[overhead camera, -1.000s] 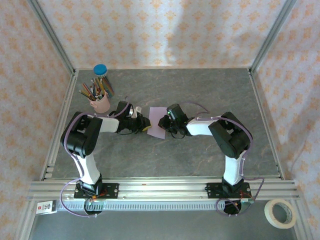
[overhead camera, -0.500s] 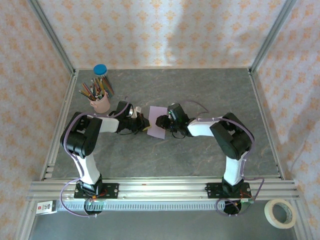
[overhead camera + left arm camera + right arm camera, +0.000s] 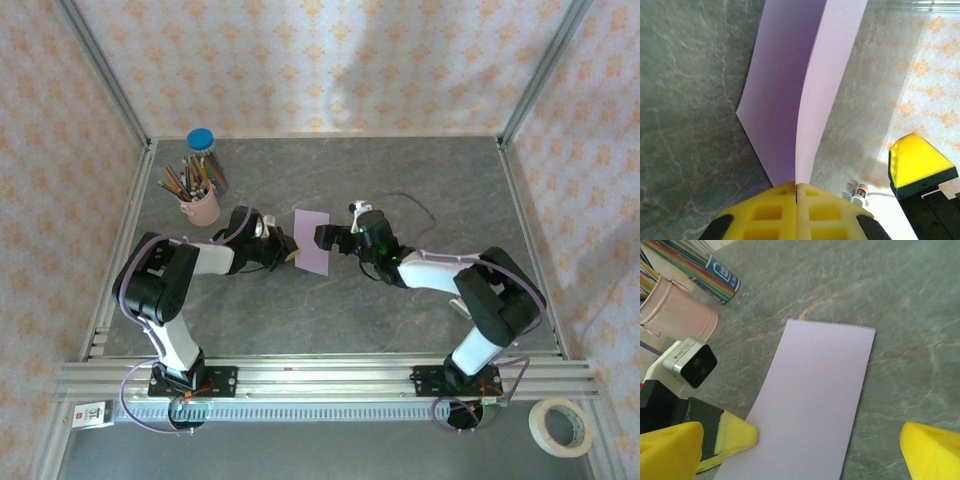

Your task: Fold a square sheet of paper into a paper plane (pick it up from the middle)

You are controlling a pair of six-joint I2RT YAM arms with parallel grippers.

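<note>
Grey marbled stone-look table [image 3: 400, 300], matt and faintly veined, sits inside walls of cream paper with an orange motif. On it lies the square sheet of paper [image 3: 312, 243], which now reads as a narrow rectangle of smooth pale lilac. It looks doubled over on itself. In the left wrist view two leaves run away from the jaws, the left one in shade and the right one catching light, parting a little as they go.

The left gripper [image 3: 796, 192] has its yellow ribbed pads pressed together on the near edge of that strip, so the paper starts right between the jaws and stretches ahead of them. The right gripper [image 3: 800, 452] has its jaws spread wide and holds nothing. The strip lies below and ahead of the gap between them, clear of both yellow fingers. A pink pencil cup [image 3: 675, 310] stands well off to the left of the right jaws, touching nothing.

Judging by the shape, the first half-fold is the step in hand (no nose folds or wing folds show yet). The next move probably asks the right jaws to come down on the strip, either to press the crease or to take a free corner. Thin paper like this will buckle if the pinched end is tugged while the far end drags on the table.
</note>
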